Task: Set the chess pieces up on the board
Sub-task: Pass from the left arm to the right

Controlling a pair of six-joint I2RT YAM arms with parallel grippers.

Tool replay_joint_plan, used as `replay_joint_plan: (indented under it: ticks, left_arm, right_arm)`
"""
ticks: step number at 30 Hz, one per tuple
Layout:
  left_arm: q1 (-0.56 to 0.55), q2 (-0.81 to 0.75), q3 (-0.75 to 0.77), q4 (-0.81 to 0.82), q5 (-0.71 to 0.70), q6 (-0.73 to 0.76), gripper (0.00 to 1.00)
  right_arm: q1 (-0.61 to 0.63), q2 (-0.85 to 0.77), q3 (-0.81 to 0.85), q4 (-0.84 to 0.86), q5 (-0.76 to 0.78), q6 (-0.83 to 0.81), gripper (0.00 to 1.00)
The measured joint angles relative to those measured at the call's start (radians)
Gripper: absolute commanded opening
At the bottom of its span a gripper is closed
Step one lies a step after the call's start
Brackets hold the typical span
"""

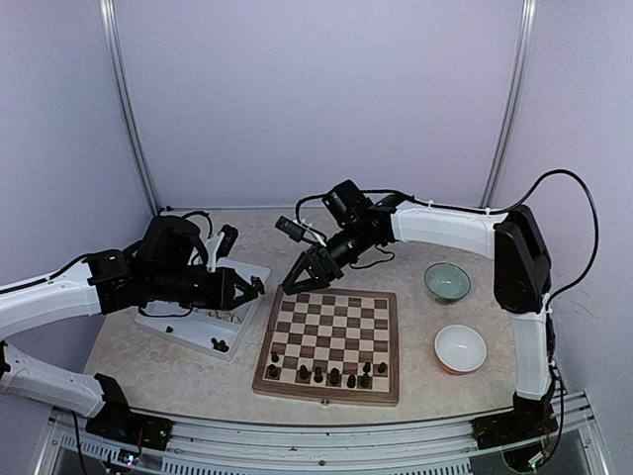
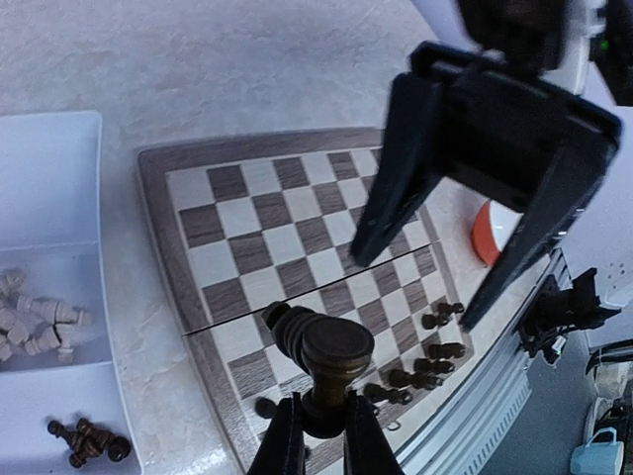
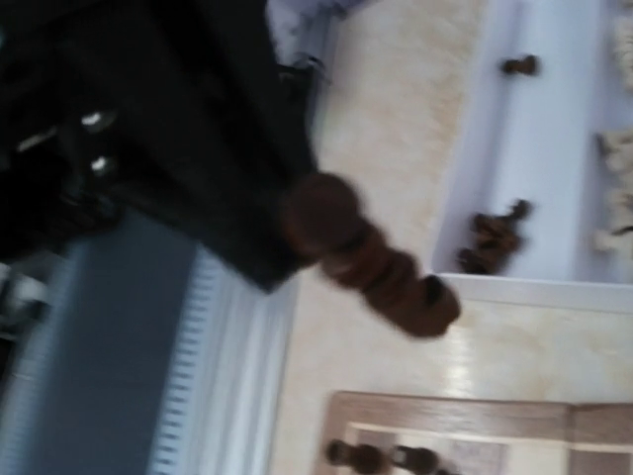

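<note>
The left hand [image 1: 255, 287] is pinched on a dark chess piece [image 2: 331, 354], holding it aloft just right of the white tray [image 1: 188, 329], near the far left corner of the board [image 1: 331, 341]. The right hand [image 1: 302, 279] stands just right of the piece, fingers spread and apart from it. Judged a hand-over: the left hand should keep hold of the piece's body now that the right has let go, lest it drop to the bench [image 1: 178, 381].
</note>
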Motion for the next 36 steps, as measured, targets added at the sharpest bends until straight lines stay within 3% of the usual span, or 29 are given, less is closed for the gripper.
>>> replay_joint_plan:
  ticks: [3,4,5,9,16,19,24,28,30,32,36]
  left_arm:
    - [-0.032,0.006,0.046,0.034,0.001,-0.005,0.01]
    - [-0.04,0.009,0.056,0.044,0.002,-0.007,0.01]
    - [-0.048,0.013,0.067,0.055,0.003,-0.009,0.01]
    - [-0.072,0.036,0.093,0.087,0.008,-0.015,0.01]
    - [-0.103,0.09,0.099,0.111,0.017,-0.019,0.01]
    - [-0.114,0.108,0.107,0.11,0.018,-0.019,0.01]
    - [-0.132,0.117,0.15,0.102,0.003,-0.018,0.01]
    - [-0.134,0.1,0.174,0.092,-0.026,-0.014,0.01]
    - [-0.135,0.089,0.184,0.08,-0.039,-0.011,0.01]
    - [-0.135,0.085,0.198,0.069,-0.045,-0.008,0.01]
    - [-0.135,0.085,0.224,0.051,-0.061,0.006,0.02]
  right_arm:
    - [-0.011,0.008,-0.045,0.087,-0.109,0.103,0.59]
    - [-0.014,0.009,-0.071,0.132,-0.148,0.149,0.84]
    - [-0.018,0.009,-0.102,0.185,-0.19,0.202,0.97]
    - [-0.02,0.009,-0.241,0.485,-0.325,0.46,0.99]
    - [-0.02,0.011,-0.441,1.176,-0.435,1.044,0.99]
    - [-0.023,0.014,-0.428,1.302,-0.451,1.143,0.99]
    - [-0.061,0.014,-0.312,1.115,-0.465,1.014,0.99]
    - [-0.159,0.012,-0.136,0.67,-0.377,0.672,0.99]
    - [-0.198,0.006,-0.006,0.42,-0.174,0.462,0.99]
    - [-0.222,-0.03,0.065,0.274,0.066,0.307,0.99]
    - [-0.244,-0.22,0.004,0.224,0.408,0.188,0.98]
